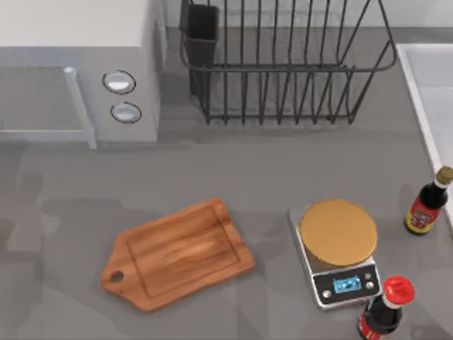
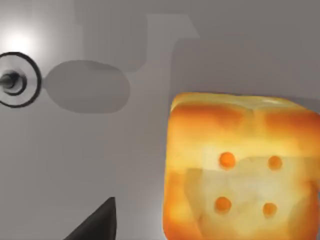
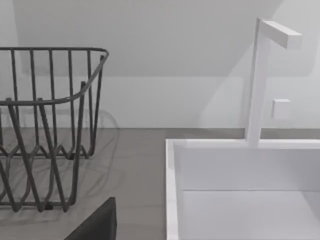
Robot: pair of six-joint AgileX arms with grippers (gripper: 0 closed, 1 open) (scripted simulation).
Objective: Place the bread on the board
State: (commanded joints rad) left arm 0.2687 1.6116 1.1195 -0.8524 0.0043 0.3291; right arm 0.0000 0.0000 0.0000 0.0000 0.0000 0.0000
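One board (image 1: 178, 253) lies flat on the grey surface (image 1: 283, 177), just beside the scale (image 1: 338, 253), handle end pointing away from it; nothing on top. Bread (image 2: 240, 170) sits close before the left wrist camera, on grey surface; its place relative to the board can't be told. Neither gripper's opening can be told.

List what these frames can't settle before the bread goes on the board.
- Bread: left wrist view, cut off by the frame edge; its place relative to the board is unclear.
- Left hand: one dark finger tip at the frame edge; open or shut unreadable.
- Right hand: the same, one finger tip near the sink.
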